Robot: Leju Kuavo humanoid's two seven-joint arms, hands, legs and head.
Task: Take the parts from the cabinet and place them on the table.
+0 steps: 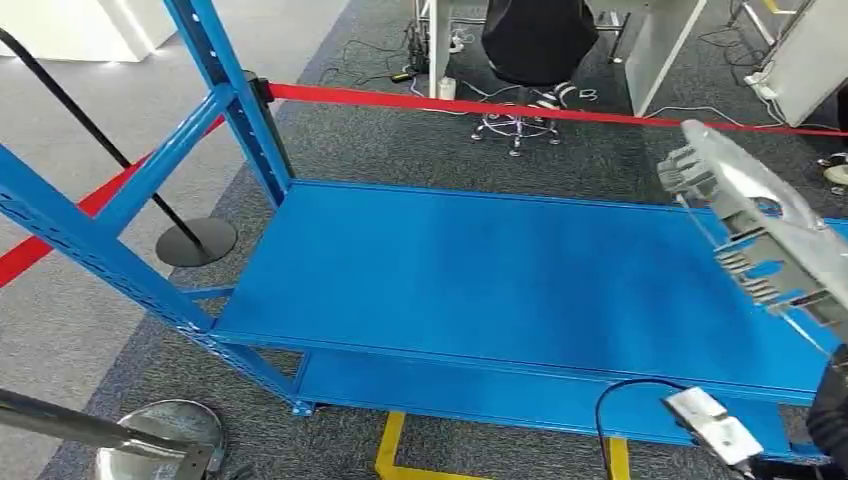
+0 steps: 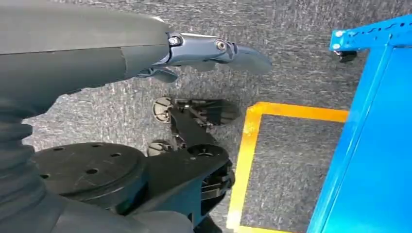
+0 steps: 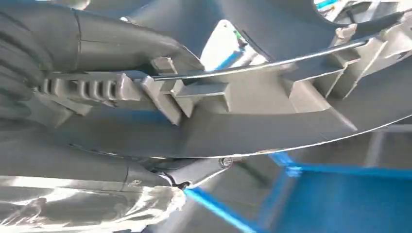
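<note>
At the far left of the head view a red barrier tape [image 1: 60, 235] slants across the grey carpet, with a black stanchion base [image 1: 196, 241] just beside the blue rack [image 1: 230, 100]. The rack's blue shelf [image 1: 480, 280] spreads across the middle of the picture, and a lower shelf shows below its front edge. Beyond it, past the red tape, stands a black office chair [image 1: 535, 45]. Yellow floor tape [image 1: 390, 445] marks the carpet in front of the rack.

The left hand [image 2: 194, 53] hangs low beside the rack, above the carpet and the yellow line; its fingers [image 2: 233, 51] stretch out straight and hold nothing.

On the right of the head view, the grey part [image 1: 750, 220], a flat ribbed plastic piece with clips along its edge, is held up in the air above the shelf's right end, tilted and not touching the shelf. In the right wrist view the right hand [image 3: 121, 97] grips this part: the thick thumb lies on one face and a darker finger [image 3: 199, 172] presses the opposite face, so the fingers are clamped on it. The part's curved edge runs across that view with the blue shelf behind.
</note>
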